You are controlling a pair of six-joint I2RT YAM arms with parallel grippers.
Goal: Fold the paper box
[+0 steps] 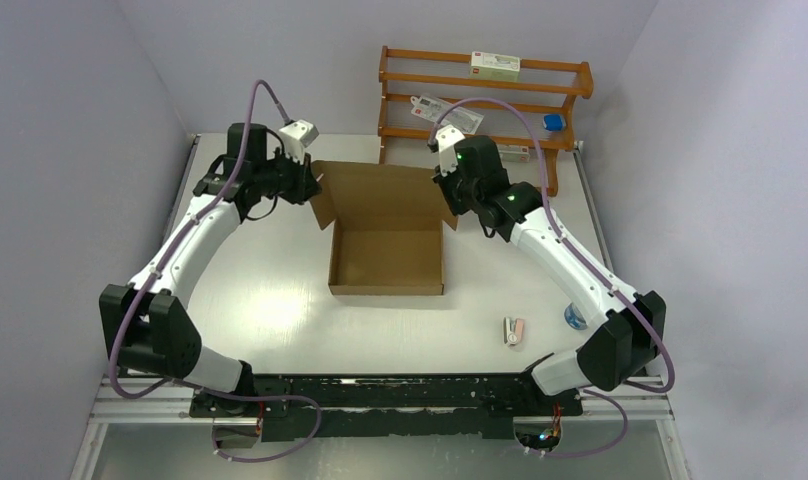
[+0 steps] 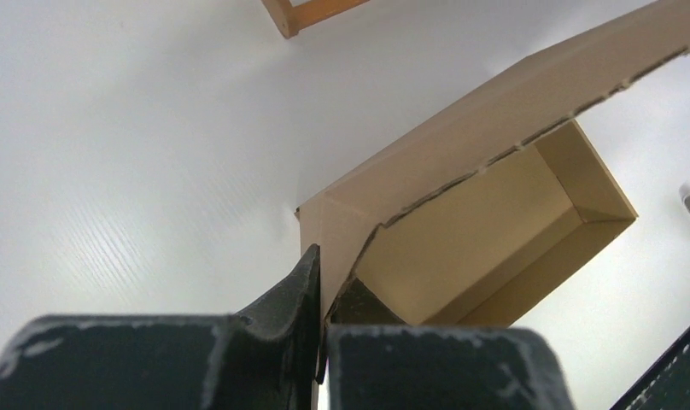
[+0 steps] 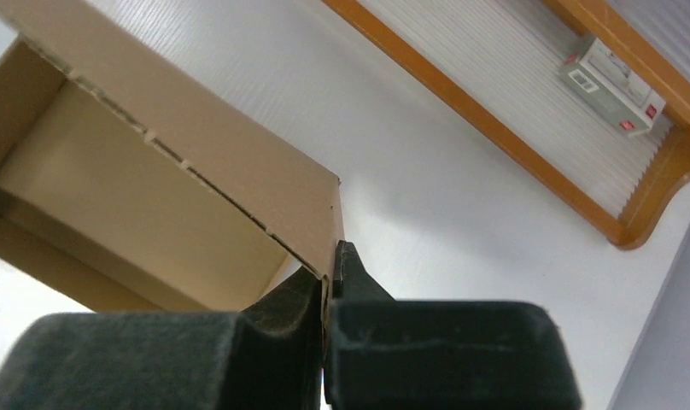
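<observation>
White table [image 1: 270, 300] carries the brown paper box [image 1: 386, 262] at its middle: walls stand up, but the lid [image 1: 380, 192] is open at the far side. Left gripper [image 1: 313, 187] and right gripper [image 1: 443, 192] each pinch a lid corner; folding it shut looks like what remains.

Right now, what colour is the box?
Plain brown; the box shows best in the top view.

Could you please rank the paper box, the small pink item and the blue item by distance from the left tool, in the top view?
1. paper box: centre, flap pinched in the left tool.
2. pink item: near right.
3. blue item: farther right, beside the right arm.
</observation>
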